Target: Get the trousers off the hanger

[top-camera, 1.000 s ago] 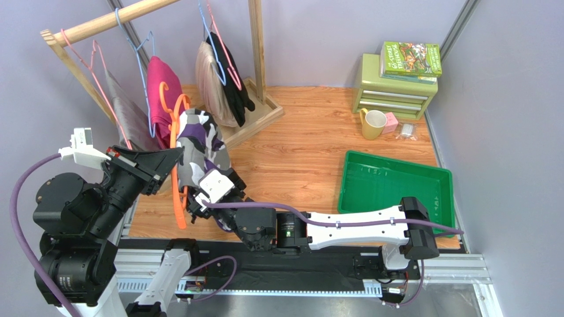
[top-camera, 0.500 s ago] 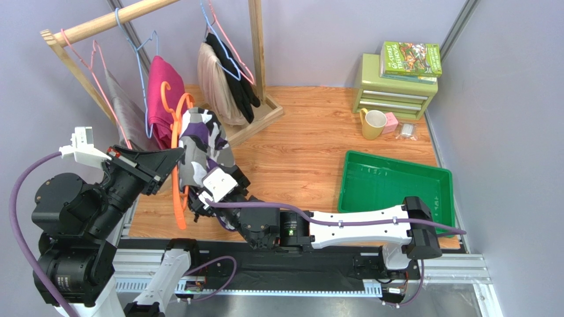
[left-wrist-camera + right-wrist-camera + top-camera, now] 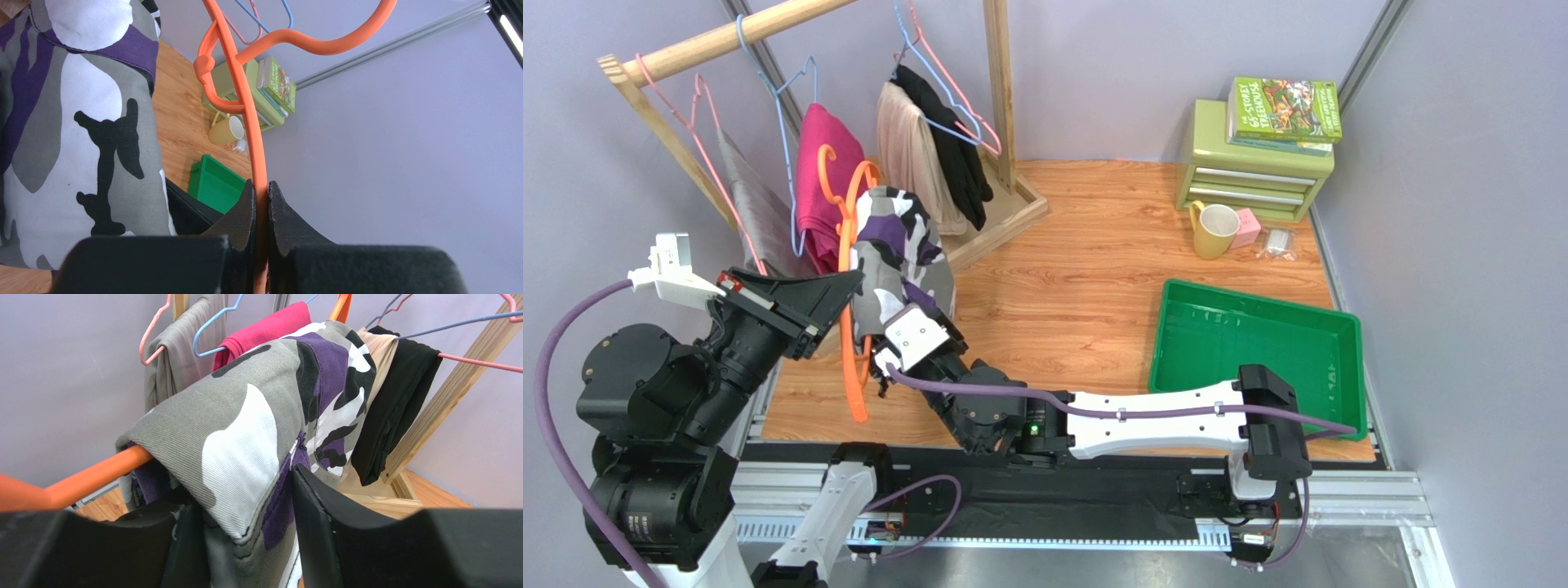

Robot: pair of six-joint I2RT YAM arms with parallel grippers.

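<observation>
Right now L claw (image 3: 261, 188) is clamped tight on the orange hanger (image 3: 847, 368), jaws pressed vs the thin bar w/ no gap showing. Camo trousers (image 3: 245, 416) hang folded over that hanger's bar, up off the tabletop (image 3: 1087, 270) at its left side, just in front of the wooden rack (image 3: 999, 86). R claw (image 3: 245, 502) is up under them, jaws abt half apart, one each side of the fold's lower edge. Cloth fills the gap btwn them, but can't tell if it's pinched yet. Pink trousers (image 3: 817, 159) are draped on a blue wire hanger on the rack rail, just behind the camo pair. Beige (image 3: 903, 147) & black (image 3: 952, 159) garments hang further right on the same rail.
</observation>
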